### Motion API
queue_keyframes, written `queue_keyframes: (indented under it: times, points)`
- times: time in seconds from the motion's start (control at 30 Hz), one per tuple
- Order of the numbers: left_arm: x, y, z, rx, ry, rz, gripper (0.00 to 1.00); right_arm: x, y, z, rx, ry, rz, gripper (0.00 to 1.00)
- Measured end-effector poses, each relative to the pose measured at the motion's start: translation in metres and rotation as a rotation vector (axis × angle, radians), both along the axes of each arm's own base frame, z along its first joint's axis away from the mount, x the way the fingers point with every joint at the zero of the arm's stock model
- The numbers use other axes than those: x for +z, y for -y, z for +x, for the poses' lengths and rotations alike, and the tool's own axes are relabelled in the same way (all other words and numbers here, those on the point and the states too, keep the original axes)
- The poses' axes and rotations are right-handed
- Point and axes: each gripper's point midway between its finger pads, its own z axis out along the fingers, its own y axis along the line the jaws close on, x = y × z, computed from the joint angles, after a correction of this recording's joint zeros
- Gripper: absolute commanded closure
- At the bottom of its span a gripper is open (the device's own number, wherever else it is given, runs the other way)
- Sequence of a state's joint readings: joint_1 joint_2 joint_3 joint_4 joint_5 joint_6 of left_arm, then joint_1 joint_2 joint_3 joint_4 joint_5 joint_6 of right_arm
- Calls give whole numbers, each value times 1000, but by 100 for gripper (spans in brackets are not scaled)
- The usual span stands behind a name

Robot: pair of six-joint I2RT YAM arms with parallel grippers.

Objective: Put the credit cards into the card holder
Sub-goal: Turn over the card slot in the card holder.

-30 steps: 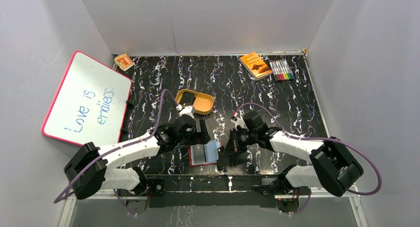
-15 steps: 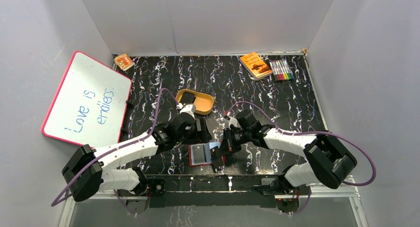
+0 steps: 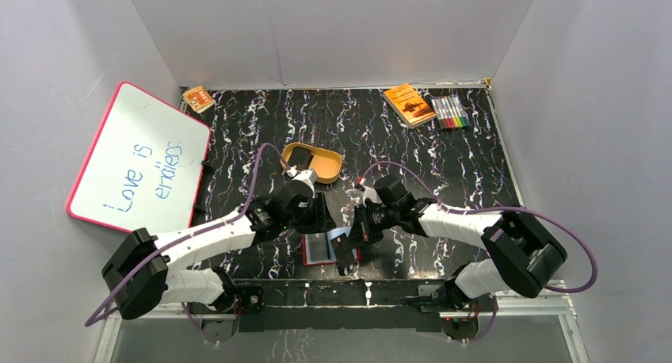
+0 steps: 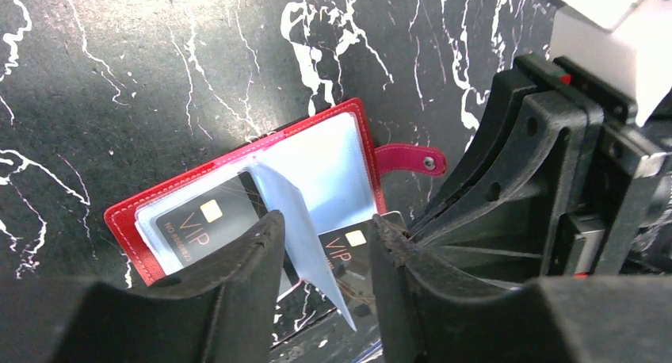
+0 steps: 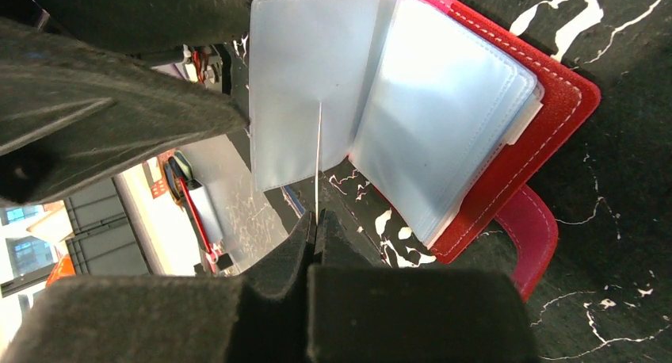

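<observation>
Card holder [image 4: 329, 169] lies open; right fingers [image 5: 277, 299] pinch a black card, left fingers [image 4: 230, 284] half-open astride the clear leaf.

My left gripper [image 3: 319, 220] and right gripper [image 3: 345, 254] meet nose to nose at the lower middle of the top view, over the open card holder [image 3: 317, 250] — hardly a gap. A pocket leaf [image 4: 305, 236] stands between my left fingers [image 4: 222, 299], the credit card [image 4: 349, 260] pinched in my right beside it. The tan dish [image 3: 326, 170] hems them above; the mat [image 3: 396, 141] lies bare at upper middle.
</observation>
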State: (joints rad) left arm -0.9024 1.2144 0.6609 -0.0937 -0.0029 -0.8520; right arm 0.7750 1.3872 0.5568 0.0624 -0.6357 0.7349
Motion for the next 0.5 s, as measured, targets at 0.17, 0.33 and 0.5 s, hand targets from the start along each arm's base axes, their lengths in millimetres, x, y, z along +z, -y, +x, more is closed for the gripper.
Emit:
queue_keyframes:
  times: [0.17,0.33,0.5]
  points:
    - [-6,0,-4,-17,-17,9,90,0,-1,0,2,1,0,100]
    - [-16,-3,-6,-25,-33,38,100,0,-1,-1,2,3,-2,100]
    - [-22,-6,-8,-28,-45,61,100,-1,0,-1,-2,2,-12,100]
